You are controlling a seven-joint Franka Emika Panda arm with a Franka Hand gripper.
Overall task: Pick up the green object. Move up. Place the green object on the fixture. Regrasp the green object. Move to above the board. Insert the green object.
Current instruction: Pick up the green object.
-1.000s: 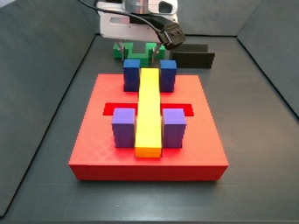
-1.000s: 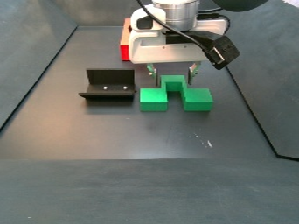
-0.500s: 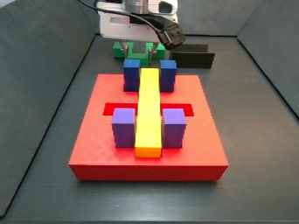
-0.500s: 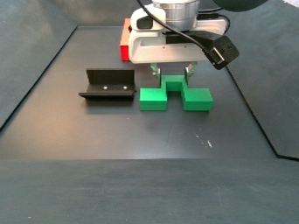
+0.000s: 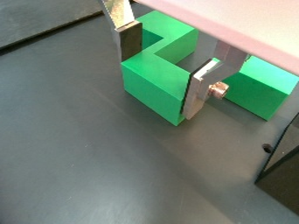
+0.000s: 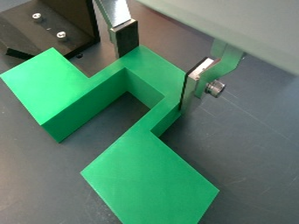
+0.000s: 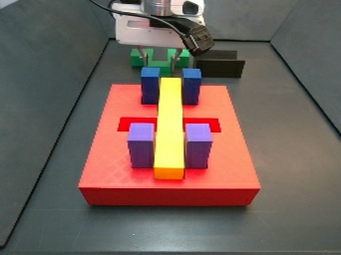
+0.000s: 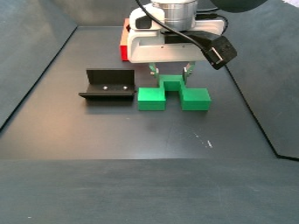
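Note:
The green object [image 8: 176, 94] lies on the dark floor; its narrow middle block stands between my fingers in both wrist views [image 5: 158, 79] [image 6: 70, 87]. My gripper [image 8: 172, 75] [image 5: 165, 63] [image 6: 162, 58] reaches straight down over it, and both silver fingers [image 5: 200, 89] press against the block's sides, shut on it. From a side view, most of the green [image 7: 163, 62] object shows behind the blue blocks. The black fixture [image 8: 107, 86] [image 6: 47, 26] stands beside the green object, apart from it. The red board [image 7: 120, 169] lies behind the gripper in the other side view.
On the board stand two blue blocks [image 7: 151, 82], two purple blocks [image 7: 140, 144] and a long yellow bar [image 7: 170, 125]. Raised black walls [image 8: 35, 87] bound the floor on both sides. Cables hang by the wrist [image 8: 216, 52].
The green object has shifted a little toward the fixture between the fingers. The arm itself has hardly moved.

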